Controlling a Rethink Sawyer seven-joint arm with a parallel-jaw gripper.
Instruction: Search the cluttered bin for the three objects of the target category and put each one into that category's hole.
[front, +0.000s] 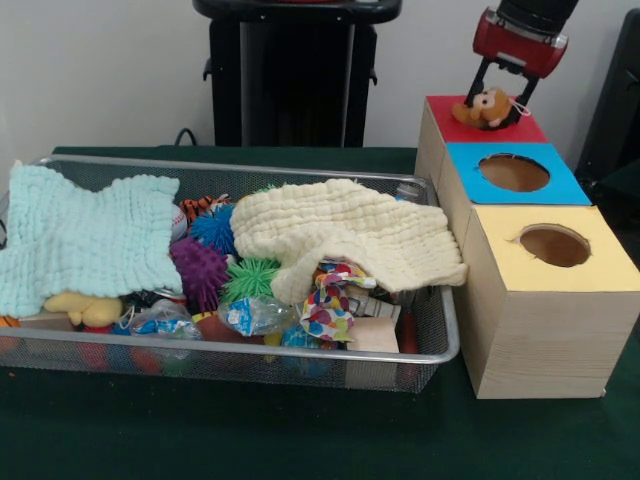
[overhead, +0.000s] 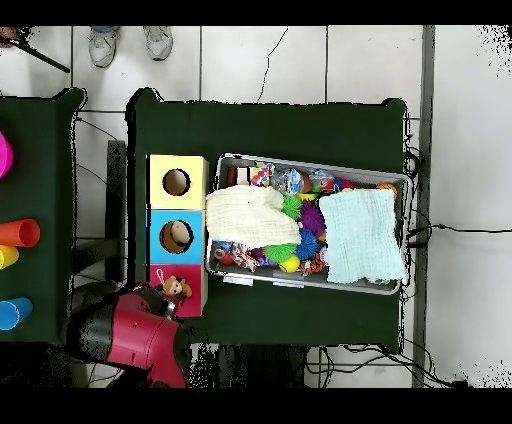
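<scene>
My gripper hangs over the red-topped box at the far right. Its two fingers straddle the brown-orange plush, which rests on the red top and hides the hole. The same plush shows in the overhead view beside my red arm. The wire mesh bin holds the clutter. An orange plush with black stripes peeks out between the two cloths. A yellow plush lies under the pale blue cloth's near edge.
A pale blue cloth and a cream cloth cover much of the bin. Spiky balls and wrapped items lie between them. Blue-topped and yellow-topped boxes stand next to the red one. Coloured cups sit on a side table.
</scene>
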